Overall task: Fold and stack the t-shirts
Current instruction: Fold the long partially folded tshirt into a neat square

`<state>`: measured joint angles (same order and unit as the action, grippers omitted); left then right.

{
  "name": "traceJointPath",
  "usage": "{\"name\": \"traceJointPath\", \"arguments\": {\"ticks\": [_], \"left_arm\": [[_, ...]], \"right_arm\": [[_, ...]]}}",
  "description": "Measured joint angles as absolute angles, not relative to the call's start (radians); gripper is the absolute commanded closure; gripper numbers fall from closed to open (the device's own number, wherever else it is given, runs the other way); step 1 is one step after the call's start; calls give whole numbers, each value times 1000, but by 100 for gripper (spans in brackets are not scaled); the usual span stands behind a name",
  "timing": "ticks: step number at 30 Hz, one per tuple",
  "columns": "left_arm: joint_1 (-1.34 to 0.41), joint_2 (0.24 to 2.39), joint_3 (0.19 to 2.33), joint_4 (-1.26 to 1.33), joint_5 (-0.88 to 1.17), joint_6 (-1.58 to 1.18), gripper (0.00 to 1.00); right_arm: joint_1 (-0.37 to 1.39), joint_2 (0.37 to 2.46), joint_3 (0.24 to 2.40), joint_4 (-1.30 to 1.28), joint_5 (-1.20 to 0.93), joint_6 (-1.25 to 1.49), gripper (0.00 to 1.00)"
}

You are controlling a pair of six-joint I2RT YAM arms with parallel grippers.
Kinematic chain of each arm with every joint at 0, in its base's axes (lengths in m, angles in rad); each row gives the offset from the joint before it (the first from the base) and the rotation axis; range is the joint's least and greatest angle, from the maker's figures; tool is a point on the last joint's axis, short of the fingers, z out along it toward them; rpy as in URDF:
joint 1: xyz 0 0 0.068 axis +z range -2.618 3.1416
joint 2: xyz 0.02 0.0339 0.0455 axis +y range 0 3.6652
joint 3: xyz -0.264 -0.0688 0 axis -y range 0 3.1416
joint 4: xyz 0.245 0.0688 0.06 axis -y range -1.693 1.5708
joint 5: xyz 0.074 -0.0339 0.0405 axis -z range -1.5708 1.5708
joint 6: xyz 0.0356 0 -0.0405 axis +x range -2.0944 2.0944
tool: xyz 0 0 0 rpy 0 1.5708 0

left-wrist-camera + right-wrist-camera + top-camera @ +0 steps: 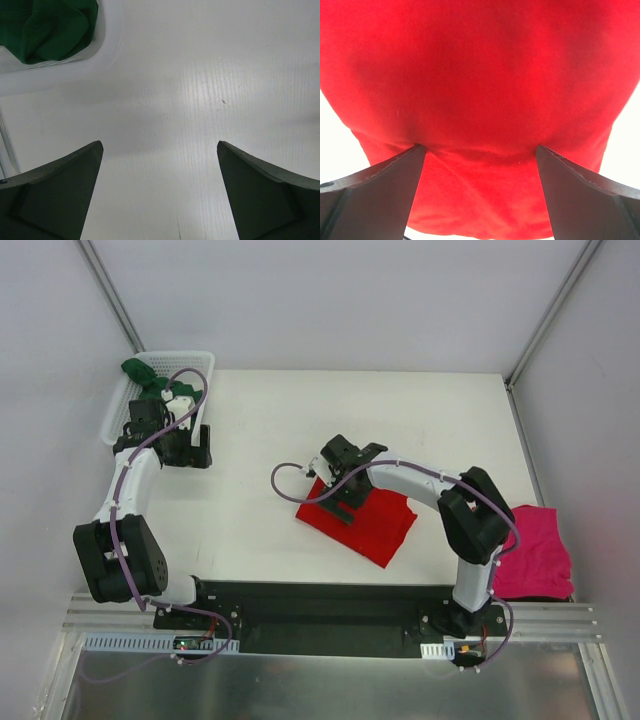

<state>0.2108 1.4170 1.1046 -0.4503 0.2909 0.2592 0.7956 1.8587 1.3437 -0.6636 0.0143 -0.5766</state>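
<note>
Pink tee [535, 555] sits at the near right table [400, 410] corner, just beside the right arm base. Red tee [375, 525] lies flat mid-table. Right gripper [480, 150] is low over its left part, jaws wide apart, nothing held; can't tell if the tips touch the cloth. Left gripper [160, 145] is far left over bare table, jaws wide apart, empty, just beside the basket [120, 410]. Green tee [140, 372] is bunched in the basket's far end.

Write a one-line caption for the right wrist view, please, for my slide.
Open right gripper poised over the red t-shirt, which fills the view; white table shows at the edges.
</note>
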Motion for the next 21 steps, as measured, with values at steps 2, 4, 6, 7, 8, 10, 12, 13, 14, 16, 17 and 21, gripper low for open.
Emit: {"name": "traceJointPath", "arguments": {"ticks": [2,4,6,7,8,10,12,13,14,16,17,21], "left_arm": [[211,1419,1105,-450,294,253,1],[211,1419,1105,-450,302,250,1],[211,1419,1105,-450,306,249,1],[210,1419,1105,-450,307,246,1],[210,1420,1105,-450,308,244,1],[211,1420,1105,-450,310,239,1],[211,1420,1105,-450,313,229,1],[211,1420,1105,-450,314,226,1],[211,1420,1105,-450,315,224,1],[211,1420,1105,-450,315,223,1],[211,1420,1105,-450,315,223,1],[211,1419,1104,-450,315,224,1]], "right_arm": [[796,1872,1333,-653,14,-576,4],[796,1884,1318,-645,14,-576,4],[796,1892,1312,-643,13,-577,4],[796,1896,1311,-642,13,-577,4],[796,1900,1311,-640,10,-577,4],[796,1905,1311,-639,6,-579,4],[795,1907,1312,-639,5,-579,4],[795,1908,1313,-639,5,-577,4],[795,1909,1315,-641,5,-574,4],[795,1918,1326,-651,6,-561,4],[795,1927,1339,-663,7,-551,4],[792,1983,1415,-734,15,-494,4]]}}
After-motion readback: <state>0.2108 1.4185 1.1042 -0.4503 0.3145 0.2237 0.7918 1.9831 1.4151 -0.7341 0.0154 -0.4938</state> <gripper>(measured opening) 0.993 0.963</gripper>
